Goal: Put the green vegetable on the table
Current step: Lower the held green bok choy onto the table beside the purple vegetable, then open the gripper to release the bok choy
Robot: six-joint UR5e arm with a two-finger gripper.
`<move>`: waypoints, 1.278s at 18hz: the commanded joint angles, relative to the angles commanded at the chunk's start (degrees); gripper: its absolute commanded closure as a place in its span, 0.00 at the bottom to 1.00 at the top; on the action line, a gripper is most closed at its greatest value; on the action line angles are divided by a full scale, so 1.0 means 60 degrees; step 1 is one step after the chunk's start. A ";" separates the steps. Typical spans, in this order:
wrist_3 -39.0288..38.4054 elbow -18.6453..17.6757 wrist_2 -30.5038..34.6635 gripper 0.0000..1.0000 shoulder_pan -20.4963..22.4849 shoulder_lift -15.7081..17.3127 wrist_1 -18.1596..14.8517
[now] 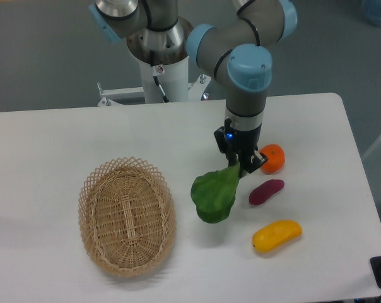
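Table [64, 139]: white rectangular top with rounded corners, filling most of the view; its far edge runs in front of the arm's base, its right edge slants down toward the near right corner. Broad bare stretches lie along the left edge, along the far edge to the left of the arm, and along the near edge between the basket and the yellow piece.
Room: grey floor beyond the far edge; a white pedestal [162, 79] carries the arm's base just behind that edge.
Arm [244, 69]: grey links with pale-blue joint caps, reaching from the pedestal over the right-centre of the table, wrist pointing down.
Basket [127, 216]: oval woven wicker, on the left-centre of the table, near the near edge, well apart from the other things.
Green vegetable [214, 196]: dark-green leaf hanging tilted below the gripper, pale stem uppermost; whether its lower tip touches the table cannot be told. It lies between the basket and the purple piece.
Gripper [239, 166]: black, fingers clamped together on the vegetable's stem.
Yellow piece [277, 235]: oblong, nearest the near right corner.
Purple piece [266, 191]: oblong, between the yellow piece and the orange fruit.
Orange fruit [272, 158]: round, just right of the gripper.
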 joint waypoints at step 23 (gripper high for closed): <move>0.0428 0.0042 0.0191 0.00 0.0045 -0.0339 0.0090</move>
